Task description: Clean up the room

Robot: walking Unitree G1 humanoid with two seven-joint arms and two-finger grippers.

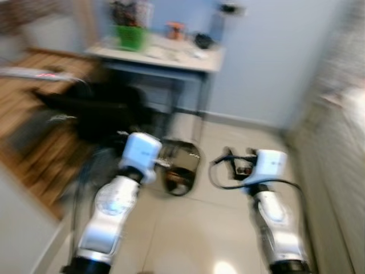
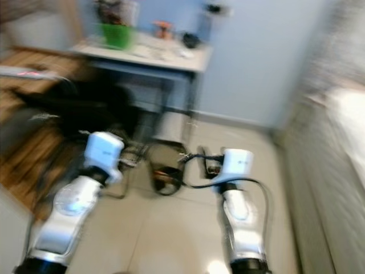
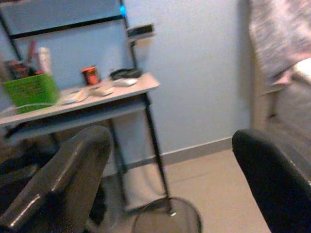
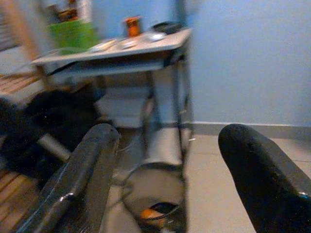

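Left gripper [image 1: 162, 162]: held out ahead at waist height, fingers [image 3: 58, 179] spread apart and holding nothing — carried ready, I judge, while the robot walks.
Right gripper [image 1: 236, 162]: level with the left one, fingers [image 4: 262, 170] likewise parted and bare.
Waste bin [image 1: 181, 168]: on the tiled floor by the desk leg, just ahead of both grippers; something orange lies inside, probably litter, though blur hides detail.
Desk [image 1: 171, 57]: against the blue wall, carrying a green basket [image 1: 130, 37] and small clutter.
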